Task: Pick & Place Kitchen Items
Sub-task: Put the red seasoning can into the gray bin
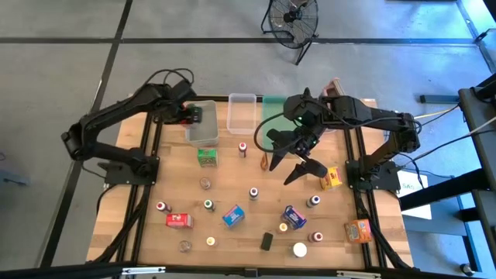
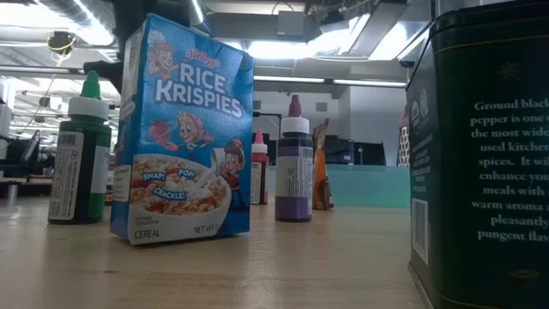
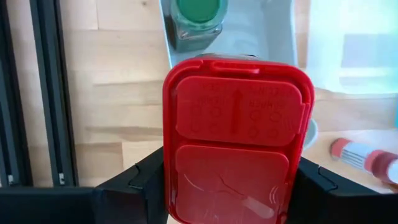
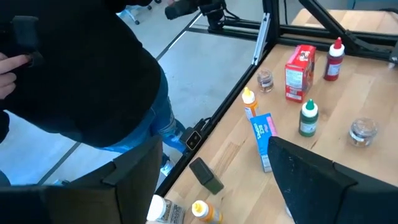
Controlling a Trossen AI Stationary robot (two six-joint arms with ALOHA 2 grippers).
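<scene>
We counted one dark pepper tin nearest, then one blue cereal box (image 2: 184,129) and three bottles (image 2: 294,163) on the tabletop (image 2: 326,257). Farther, the left claw (image 1: 194,115) clenched one red-lidded tin (image 3: 236,137) over a bin (image 1: 203,133); the right claw (image 1: 291,155) hung released.

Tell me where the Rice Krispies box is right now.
In the high view the Rice Krispies box stands on the table's front middle, between the red box on its left and the dark blue box on its right; the low view shows it upright.
</scene>
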